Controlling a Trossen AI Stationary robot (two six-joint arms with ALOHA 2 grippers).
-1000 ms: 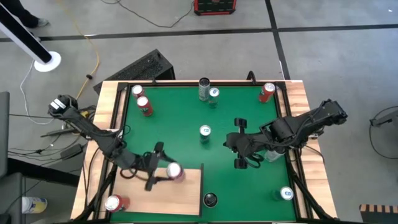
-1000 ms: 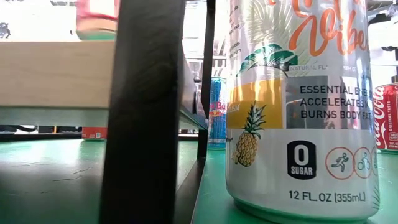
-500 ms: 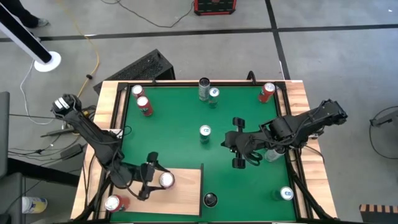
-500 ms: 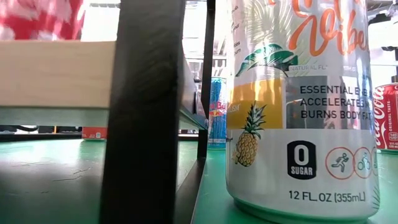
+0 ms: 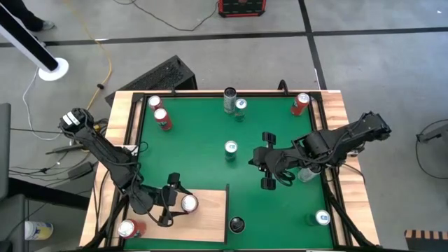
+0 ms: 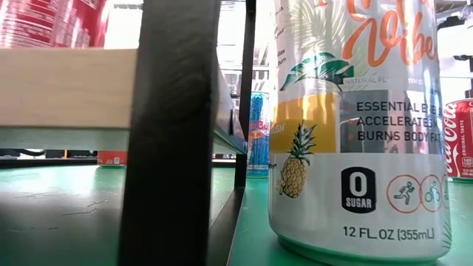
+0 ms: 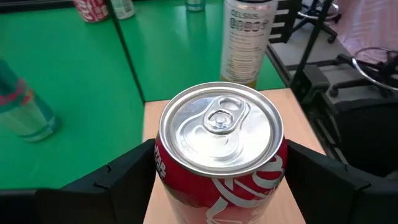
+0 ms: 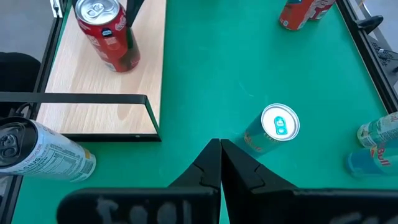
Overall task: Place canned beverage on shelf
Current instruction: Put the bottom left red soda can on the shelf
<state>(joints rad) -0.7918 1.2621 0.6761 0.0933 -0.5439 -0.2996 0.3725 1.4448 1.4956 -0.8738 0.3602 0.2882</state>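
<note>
1. Green matting covers the table (image 5: pixel 210 133), framed by wooden edge strips, with bare concrete floor and cables beyond.
2. At the near left corner of the mat lies the shelf (image 5: pixel 210 220), a flat rectangular board of pale, light-grained wood on dark legs; in the low view its edge shows as a raised pale slab.
3. Reaching over that board, the left gripper (image 5: pixel 170 202) has a finger on either side of the red can (image 5: pixel 187 204), opening around it; the left wrist view shows the dark fingers at both flanks of the can's body.
4. The red can stands upright, long axis vertical, silver lid and pull tab facing up. Its base looks to be at or just above the shelf surface, though contact cannot be confirmed. The coming move turns on that: finish letting go.
5. Well apart over the mat's right half, the right gripper (image 5: pixel 271 166) waits with its fingers pressed together, holding nothing.
6. Smooth metal cylinders dot the mat: a white-topped can (image 5: pixel 231 148) near centre, and a tall pineapple-printed can (image 6: pixel 355 125) beside the shelf leg.
</note>
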